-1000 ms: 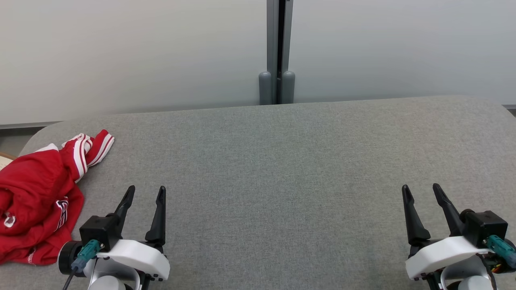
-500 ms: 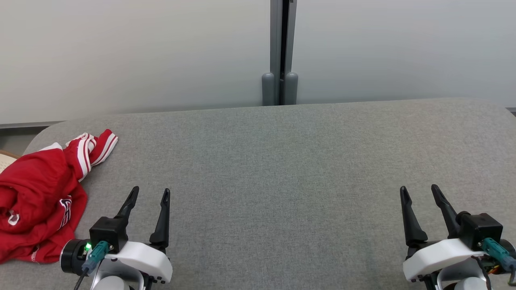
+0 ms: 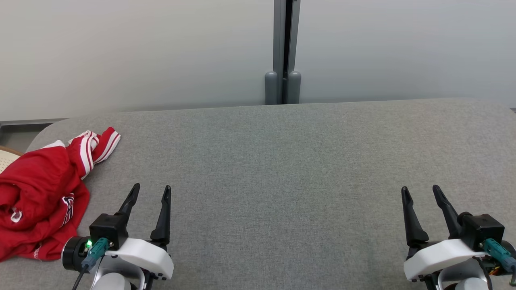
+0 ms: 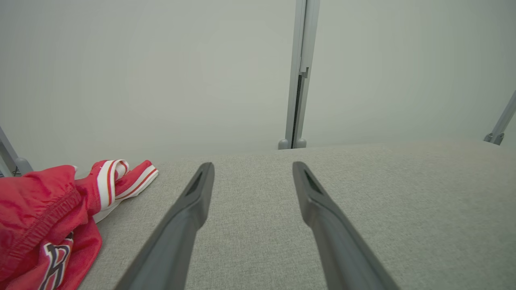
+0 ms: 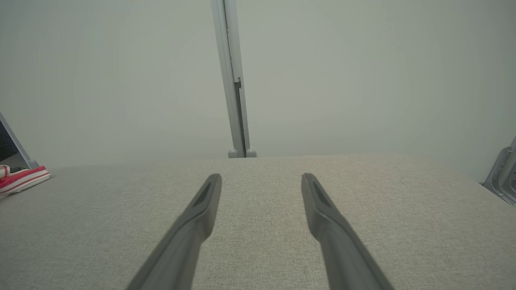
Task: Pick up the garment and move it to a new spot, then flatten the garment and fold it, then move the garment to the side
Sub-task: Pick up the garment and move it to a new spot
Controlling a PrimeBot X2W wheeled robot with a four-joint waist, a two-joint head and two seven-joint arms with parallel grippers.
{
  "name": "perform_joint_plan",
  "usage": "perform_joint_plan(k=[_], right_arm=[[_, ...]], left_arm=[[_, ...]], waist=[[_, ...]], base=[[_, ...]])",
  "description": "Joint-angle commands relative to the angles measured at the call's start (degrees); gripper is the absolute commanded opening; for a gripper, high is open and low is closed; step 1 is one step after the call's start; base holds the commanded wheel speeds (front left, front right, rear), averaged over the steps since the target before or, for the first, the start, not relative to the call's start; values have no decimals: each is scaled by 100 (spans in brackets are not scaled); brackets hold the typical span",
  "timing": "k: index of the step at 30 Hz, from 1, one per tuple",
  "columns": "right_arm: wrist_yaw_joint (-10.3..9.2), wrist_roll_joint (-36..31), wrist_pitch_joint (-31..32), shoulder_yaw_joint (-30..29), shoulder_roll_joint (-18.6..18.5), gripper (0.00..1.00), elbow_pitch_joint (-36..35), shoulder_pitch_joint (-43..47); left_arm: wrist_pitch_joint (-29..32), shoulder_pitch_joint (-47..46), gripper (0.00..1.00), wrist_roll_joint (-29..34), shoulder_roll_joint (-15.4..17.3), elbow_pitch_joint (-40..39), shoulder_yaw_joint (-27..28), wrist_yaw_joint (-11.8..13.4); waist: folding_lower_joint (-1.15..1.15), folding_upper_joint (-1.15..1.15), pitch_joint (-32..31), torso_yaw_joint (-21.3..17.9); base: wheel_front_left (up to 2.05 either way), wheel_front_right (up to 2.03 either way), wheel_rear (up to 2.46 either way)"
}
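Waiting low over the grey padded table (image 3: 282, 161), my left claw (image 3: 152, 186) has both fingers spread wide and empty, and my right claw (image 3: 420, 187), well apart from it, is spread and empty too. The red garment (image 3: 38, 193) lies crumpled just outside my left claw, at the table's corner. I judge that claw is placed to reach it first, and the bare stretch between my claws would serve as the new spot.

1. Holding the left tool (image 3: 152, 186) at the lower left, spreading both fingers wide, gripping nothing.
2. Holding the right tool (image 3: 420, 187) at the lower right, spreading both fingers likewise, pointing them forward.
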Motion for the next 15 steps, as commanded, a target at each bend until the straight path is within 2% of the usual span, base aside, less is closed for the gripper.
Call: perform_joint_plan(k=[1,8,15], right_arm=[[0,11,-22,-26,-3,100,-4,22],[0,-33,-41,-25,1,100,-62,30],[0,-90,-34,-38,-24,100,-210,36]], left_arm=[[-28,-58,100,-18,22,-2,14,3],[-28,-99,100,-2,15,-42,6,0],[-28,-207,100,-35,-6,-85,37,15]], waist=[[0,0,2,15],[0,0,24,91],[0,0,91,424]], base=[[0,0,0],[0,0,0],[0,0,0]])
